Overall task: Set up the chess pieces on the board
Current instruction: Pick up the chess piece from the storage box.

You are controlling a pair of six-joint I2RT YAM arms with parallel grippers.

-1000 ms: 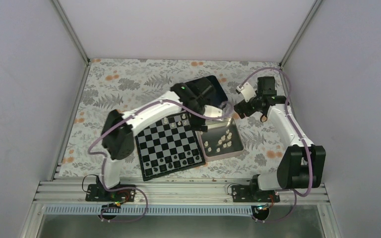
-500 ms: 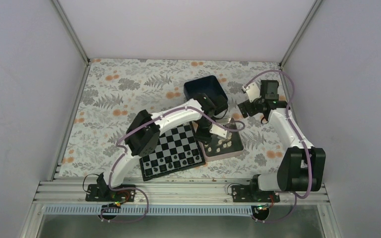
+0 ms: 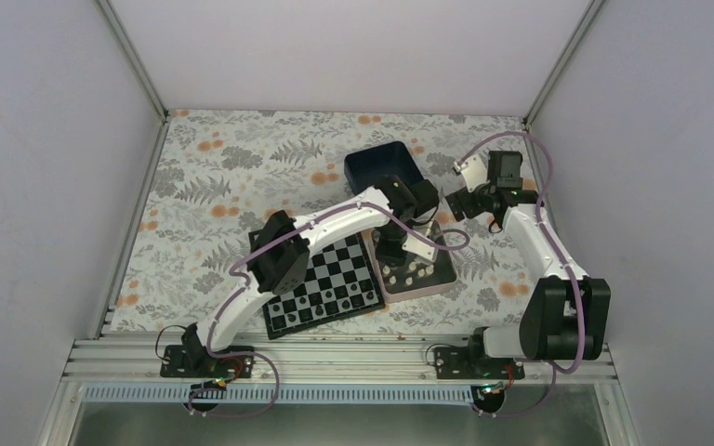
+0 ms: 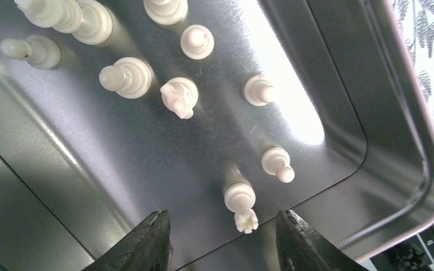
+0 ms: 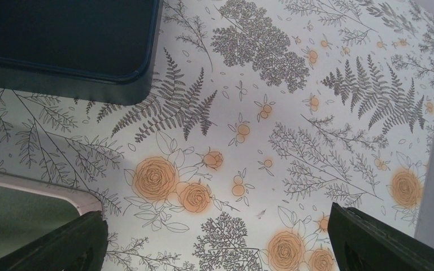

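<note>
My left gripper hangs low over the silver tin, which holds several cream-white chess pieces. In the left wrist view its jaws stand open on either side of a crowned white piece that stands on the tin floor, touching neither finger. A pawn stands just beyond it, with more pieces further in. The board lies left of the tin, partly under the left arm, with tiny black pieces on its near rows. My right gripper is open over bare cloth.
A dark blue box stands behind the tin; its corner shows in the right wrist view, as does a tin corner. Flowered cloth covers the table, and walls close in its left, far and right sides.
My left arm shifted a little over the tin and came down, its jaws narrowing around the crowned piece. The right gripper drew back slightly and opened wider.
</note>
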